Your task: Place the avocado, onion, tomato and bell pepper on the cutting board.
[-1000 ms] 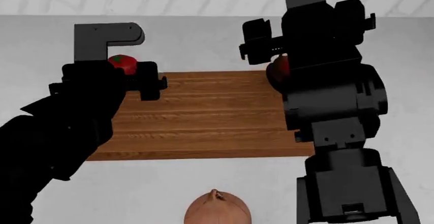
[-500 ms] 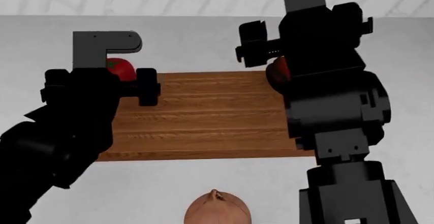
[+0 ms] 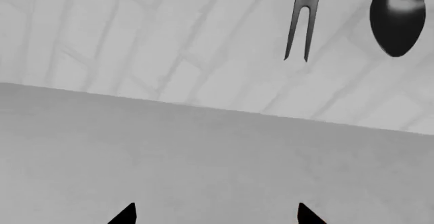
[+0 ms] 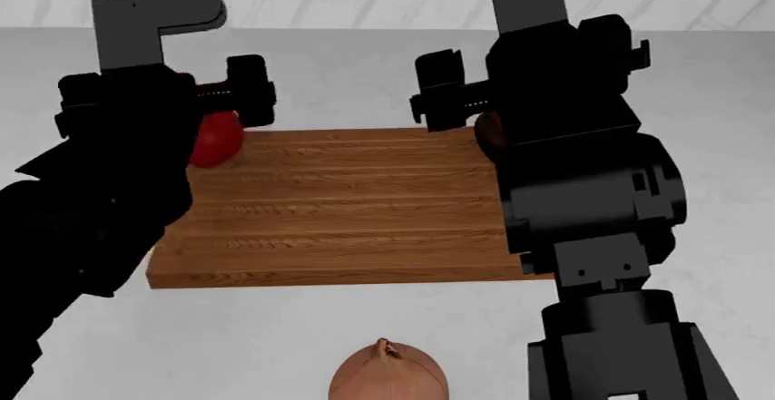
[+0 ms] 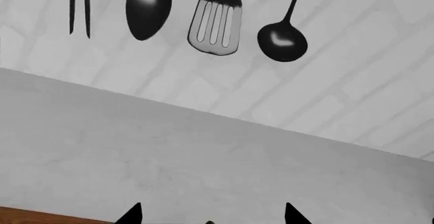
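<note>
Left gripper [image 4: 181, 92] now raised off the small glossy red tomato [image 4: 218, 137], left resting at upper left on the grooved reddish-brown wooden cutting board [image 4: 339, 209]. Fingertips apart, holding nothing. Right gripper [image 4: 466, 101]: grip unclear, dark red behind it.

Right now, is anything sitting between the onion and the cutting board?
Nothing visible does. The onion sits on the counter at the near edge of the head view, and only bare counter lies between it and the near edge of the cutting board. The board's middle is bare; the tomato sits at its far left corner.
</note>
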Controlling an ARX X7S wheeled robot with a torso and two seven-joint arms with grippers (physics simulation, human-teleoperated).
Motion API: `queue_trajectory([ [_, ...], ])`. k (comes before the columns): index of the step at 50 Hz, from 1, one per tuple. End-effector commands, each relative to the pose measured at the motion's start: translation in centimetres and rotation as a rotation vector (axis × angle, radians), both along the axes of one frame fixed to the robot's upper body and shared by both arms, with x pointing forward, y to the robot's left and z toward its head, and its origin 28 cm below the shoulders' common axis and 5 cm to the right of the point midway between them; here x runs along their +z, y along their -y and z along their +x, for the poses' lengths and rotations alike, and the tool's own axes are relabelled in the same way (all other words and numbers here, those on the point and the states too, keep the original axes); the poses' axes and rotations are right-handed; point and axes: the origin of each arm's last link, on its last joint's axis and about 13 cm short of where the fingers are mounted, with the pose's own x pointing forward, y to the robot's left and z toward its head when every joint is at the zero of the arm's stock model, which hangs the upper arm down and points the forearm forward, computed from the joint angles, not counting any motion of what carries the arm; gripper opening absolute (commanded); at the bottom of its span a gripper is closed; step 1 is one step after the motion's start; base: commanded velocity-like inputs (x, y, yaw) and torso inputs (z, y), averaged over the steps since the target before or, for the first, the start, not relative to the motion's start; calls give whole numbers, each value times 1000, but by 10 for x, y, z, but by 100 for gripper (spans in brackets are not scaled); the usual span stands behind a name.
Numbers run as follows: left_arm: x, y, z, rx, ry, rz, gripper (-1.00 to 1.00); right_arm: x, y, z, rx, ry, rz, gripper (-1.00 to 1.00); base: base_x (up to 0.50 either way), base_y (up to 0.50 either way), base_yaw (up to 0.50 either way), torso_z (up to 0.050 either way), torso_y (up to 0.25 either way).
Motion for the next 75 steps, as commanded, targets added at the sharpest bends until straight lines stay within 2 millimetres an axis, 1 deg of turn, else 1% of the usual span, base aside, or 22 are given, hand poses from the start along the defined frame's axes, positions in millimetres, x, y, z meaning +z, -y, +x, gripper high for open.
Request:
queue_trajectory([
  [1, 36, -12, 7, 61, 120, -74, 100, 2, 0, -3, 5, 4, -1, 100, 0, 0, 0, 0, 0],
  [4, 50, -22, 8, 86, 172, -103, 100, 6, 1, -8, 6, 25, 5, 100, 0, 0, 0, 0, 0],
  [6, 59, -31, -2, 93, 204, -112, 100, 8, 2, -13, 6, 34, 1, 100, 0, 0, 0, 0, 0],
  [8, 62, -34, -12, 84, 222, -116, 100, 7, 2, -16, 5, 36, 1, 100, 0, 0, 0, 0, 0],
  [11, 63, -38, -19, 76, 235, -119, 100, 5, 1, -17, 11, 33, 1, 100, 0, 0, 0, 0, 0],
  [14, 65, -44, -42, 50, 267, -82, 100, 5, 2, -19, 13, 38, 5, 100, 0, 0, 0, 0, 0],
  [16, 67, -51, -70, 25, 308, -20, 100, 8, 2, -25, 23, 53, 12, 100, 0, 0, 0, 0, 0],
  [17, 67, -54, -75, 21, 312, -33, 100, 8, 2, -26, 25, 55, 11, 100, 0, 0, 0, 0, 0],
  [22, 69, -80, -126, -14, 354, -13, 100, 19, 1, -46, 64, 85, 18, 100, 0, 0, 1, 0, 0],
  [26, 61, -103, -158, -39, 345, -6, 100, 23, 3, -58, 71, 98, 15, 100, 0, 0, 0, 0, 0],
  [28, 63, -117, -169, -8, 352, -18, 100, 22, 3, -60, 72, 101, 15, 100, 0, 0, 0, 0, 0],
  [34, 64, -130, -192, -12, 331, -39, 100, 26, 2, -68, 81, 112, 13, 100, 0, 0, 0, 0, 0],
  [38, 57, -139, -212, 1, 323, -27, 100, 25, 1, -71, 91, 112, 4, 100, 0, 0, 0, 0, 0],
  [41, 45, -145, -221, 6, 287, -22, 100, 23, 0, -72, 96, 110, 3, 100, 0, 0, 0, 0, 0],
  [46, 39, -146, -238, 3, 276, -21, 100, 24, 1, -80, 89, 118, 9, 100, 0, 0, 0, 0, 0],
  [48, 36, -147, -243, 9, 268, -28, 100, 20, 0, -82, 91, 114, 10, 100, 0, 0, 0, 0, 0],
  [50, 36, -148, -255, 36, 265, -58, 100, 13, -1, -79, 99, 98, 10, 100, 0, 0, 0, 0, 0],
  [54, 39, -134, -271, 49, 309, -52, 100, 10, -3, -76, 111, 97, 23, 100, 0, 0, 0, 0, 0],
  [63, 24, -122, -288, 32, 291, -34, 100, 8, -4, -74, 122, 98, 33, 100, 0, 0, 0, 0, 0],
  [68, 22, -111, -301, 44, 302, -7, 100, 7, -6, -74, 127, 93, 31, 100, 0, 0, 0, 0, 0],
  [71, 16, -113, -302, 56, 285, -11, 100, 5, -7, -72, 133, 93, 32, 100, 0, 0, 0, 0, 0],
  [75, 14, -107, -310, 81, 293, -30, 100, 3, -8, -70, 136, 86, 33, 100, 0, 0, 0, 0, 0],
])
